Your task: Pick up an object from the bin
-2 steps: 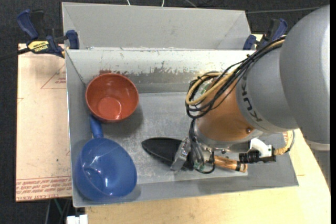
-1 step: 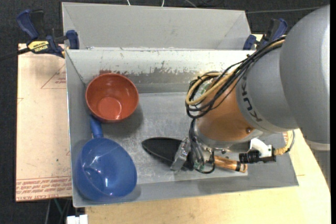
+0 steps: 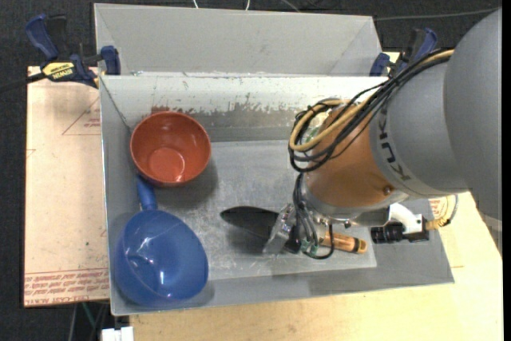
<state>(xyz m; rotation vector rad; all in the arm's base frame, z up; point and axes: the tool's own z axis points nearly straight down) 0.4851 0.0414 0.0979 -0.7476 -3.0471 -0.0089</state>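
The arm (image 3: 447,132) is the biggest thing here and our biggest worry. Its wrist hangs low over the right half of the bin (image 3: 239,104) and hides the floor beneath, so a lift could snag on something we cannot see. The blue scoop (image 3: 156,259) in the near left corner and the red bowl (image 3: 170,148) behind it stand well apart from the gripper (image 3: 289,239) and look safe from a knock. The thing nearest the gripper is a flat black piece (image 3: 249,220), pointed at its left end and lying mid-floor; it runs on under the gripper into an orange wooden handle. We judge that a piece this flat may slide along the metal or slip free on the way up. The orange handle lies close on the gripper's right, and the small black and white piece there is fixed to the wrist. The arm reaches in from the right with the wrist pointing steeply down, cables looped above it, and the gripper close to the floor. We cannot tell whether the gripper is spread or clenched, nor whether it holds anything.
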